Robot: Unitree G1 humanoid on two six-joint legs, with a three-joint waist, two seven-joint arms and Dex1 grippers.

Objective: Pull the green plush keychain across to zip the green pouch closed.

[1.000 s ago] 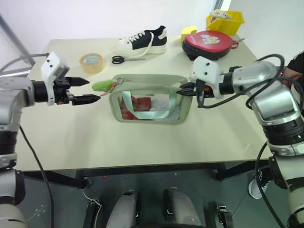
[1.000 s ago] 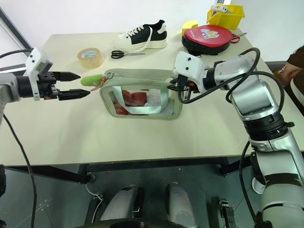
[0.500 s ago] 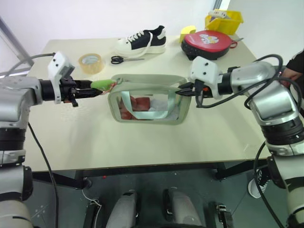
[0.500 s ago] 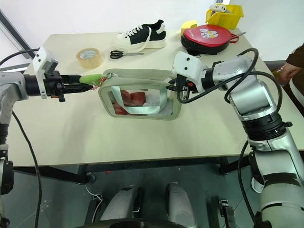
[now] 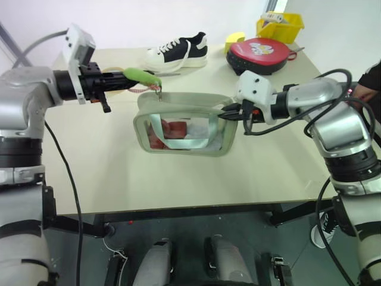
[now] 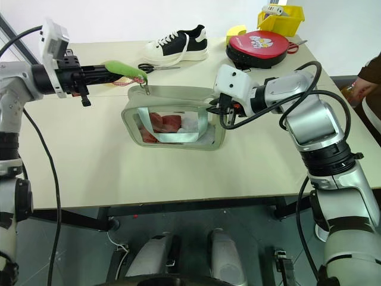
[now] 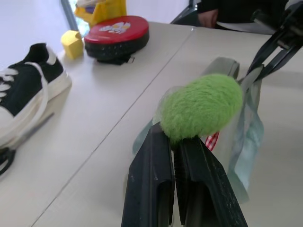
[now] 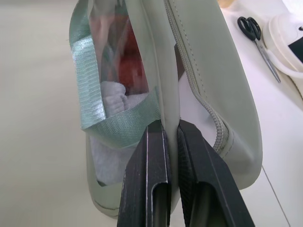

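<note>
- The green plush keychain [image 5: 140, 75] is sitting just past the left end of the green pouch [image 5: 186, 126], lifted above the desk [image 5: 178, 179], with its little metal ring hanging down to the zipper at the pouch's top left corner.
- The left end effector [image 7: 174, 138] is clamping the plush between its two black fingers, jaws pressed narrow on the fuzzy end, as the left wrist view shows plainly.
- The pouch is standing on its side on the desk, clear window facing the camera, something red and white showing inside, the pale strap draped across the window.
- The right end effector [image 8: 170, 130] is pinching the pouch's right end, jaws nearly together on the fabric edge, holding the bag steady.
- Judging progress: the grab is done and the brace is in place, but the slider is sitting at the left end, so the whole run of the zipper looks yet to be pulled across toward the right.
- Farther back, a tape roll [image 5: 116, 80] is lying behind the left arm, then scissors [image 6: 156, 67], a black-and-white sneaker [image 5: 177, 51], a red round case [image 5: 259, 53] and a yellow bin [image 5: 282, 26].
</note>
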